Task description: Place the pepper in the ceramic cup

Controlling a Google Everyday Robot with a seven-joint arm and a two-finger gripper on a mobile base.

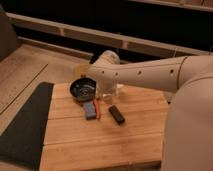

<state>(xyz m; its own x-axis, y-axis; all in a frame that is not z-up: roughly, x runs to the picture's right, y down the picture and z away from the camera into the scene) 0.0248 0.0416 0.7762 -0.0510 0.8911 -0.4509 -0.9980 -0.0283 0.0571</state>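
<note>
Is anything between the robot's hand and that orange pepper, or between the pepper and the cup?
Nothing visible does. The gripper hangs open just behind the pepper; the ceramic cup stands right beside the gripper, partly hidden by the arm.

One pepper (97,108), one block (90,110), one bar (116,114), one pan (82,90), one claw (108,89) beside the pan

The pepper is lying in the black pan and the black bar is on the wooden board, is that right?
Not quite. The camera view shows the pepper on the wooden board, right beside the blue-grey block, not in the black pan. The black bar is on the board, as you said. The claw hangs just right of the pan, above the board.
</note>
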